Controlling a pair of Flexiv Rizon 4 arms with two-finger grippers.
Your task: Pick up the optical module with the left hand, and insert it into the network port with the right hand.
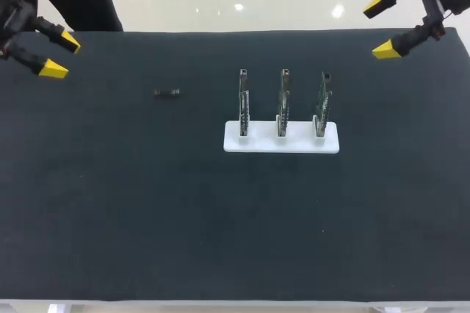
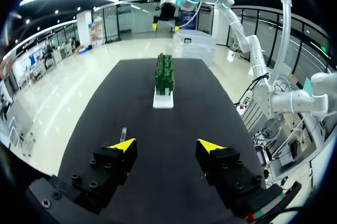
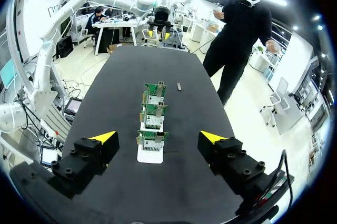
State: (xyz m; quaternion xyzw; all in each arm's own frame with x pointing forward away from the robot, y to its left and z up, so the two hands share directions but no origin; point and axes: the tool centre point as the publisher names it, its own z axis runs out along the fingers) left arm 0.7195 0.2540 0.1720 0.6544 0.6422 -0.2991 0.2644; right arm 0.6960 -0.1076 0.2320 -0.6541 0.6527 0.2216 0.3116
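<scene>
module (image 1: 167, 92) lying flat on the mat (image 1: 147, 210), off to the side of the white stand (image 1: 281, 139) with three boards (image 1: 283, 103), left gripper (image 1: 60, 56) and right gripper (image 1: 382, 28) both wide open, holding nothing

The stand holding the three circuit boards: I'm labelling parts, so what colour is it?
The stand is white, clearest in the head view against the black table.

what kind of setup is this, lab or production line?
Probably a robotics lab test bench: black table, white holder with three upright circuit boards, an optical module lying apart from it, left gripper and right gripper open at the far corners.
</scene>
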